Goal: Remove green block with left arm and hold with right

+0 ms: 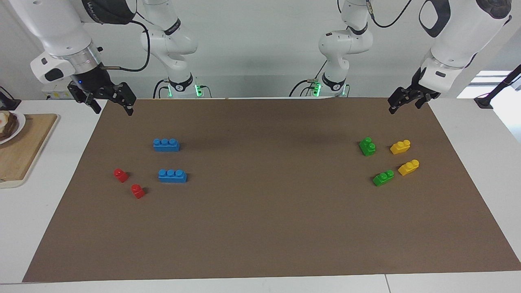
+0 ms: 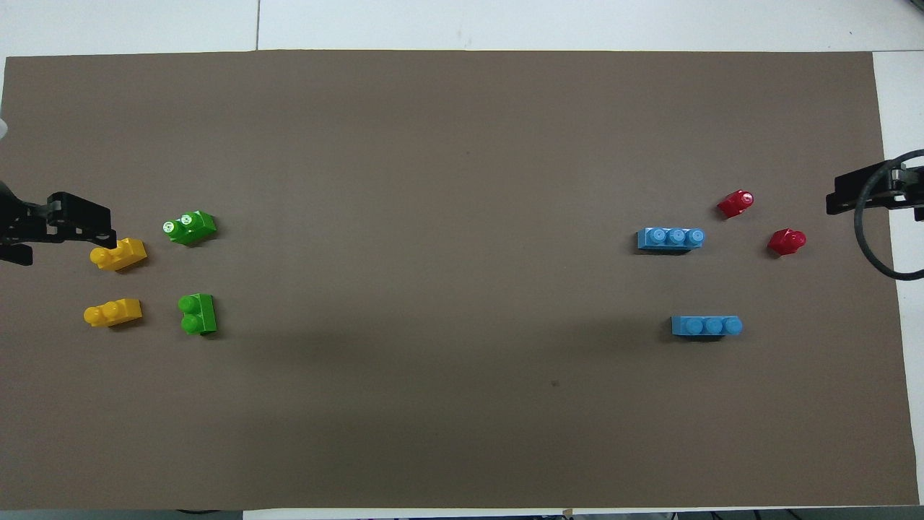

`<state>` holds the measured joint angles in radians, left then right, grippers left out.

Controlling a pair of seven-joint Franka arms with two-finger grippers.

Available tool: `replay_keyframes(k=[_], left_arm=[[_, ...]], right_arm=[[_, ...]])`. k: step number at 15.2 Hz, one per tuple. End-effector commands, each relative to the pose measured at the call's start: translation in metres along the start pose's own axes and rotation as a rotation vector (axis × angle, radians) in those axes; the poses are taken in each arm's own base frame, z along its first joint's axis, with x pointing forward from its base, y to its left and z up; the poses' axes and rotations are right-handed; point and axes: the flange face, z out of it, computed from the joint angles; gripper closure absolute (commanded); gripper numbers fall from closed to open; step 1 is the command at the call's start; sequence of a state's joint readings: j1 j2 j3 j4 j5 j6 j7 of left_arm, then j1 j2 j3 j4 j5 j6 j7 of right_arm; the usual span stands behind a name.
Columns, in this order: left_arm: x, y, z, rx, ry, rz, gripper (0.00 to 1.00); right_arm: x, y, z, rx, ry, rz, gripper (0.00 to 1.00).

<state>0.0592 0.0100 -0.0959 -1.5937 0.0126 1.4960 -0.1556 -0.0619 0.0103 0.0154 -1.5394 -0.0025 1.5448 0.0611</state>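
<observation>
Two green blocks lie on the brown mat (image 1: 264, 228) toward the left arm's end. One green block (image 1: 367, 146) (image 2: 197, 314) is nearer to the robots, the other green block (image 1: 383, 178) (image 2: 189, 227) is farther. My left gripper (image 1: 405, 105) (image 2: 76, 220) hangs open and empty above the mat's side edge, beside the bricks and touching none. My right gripper (image 1: 113, 108) (image 2: 841, 202), on the arm with the silver wrist ring, hangs open and empty over the mat's side edge at the right arm's end.
Two yellow bricks (image 1: 400, 147) (image 1: 408, 167) lie beside the green ones, closer to the mat's edge. Two blue three-stud bricks (image 1: 166, 145) (image 1: 172, 176) and two small red bricks (image 1: 121, 175) (image 1: 138, 191) lie toward the right arm's end. A wooden board (image 1: 24, 150) with a plate lies off the mat there.
</observation>
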Motion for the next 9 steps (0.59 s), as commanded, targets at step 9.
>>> replay_keyframes(k=[9], left_arm=[[0.021, 0.018, -0.014, -0.002, -0.028, 0.044, 0.0]], right_arm=[[-0.01, 0.006, -0.001, -0.009, -0.004, -0.005, 0.0]])
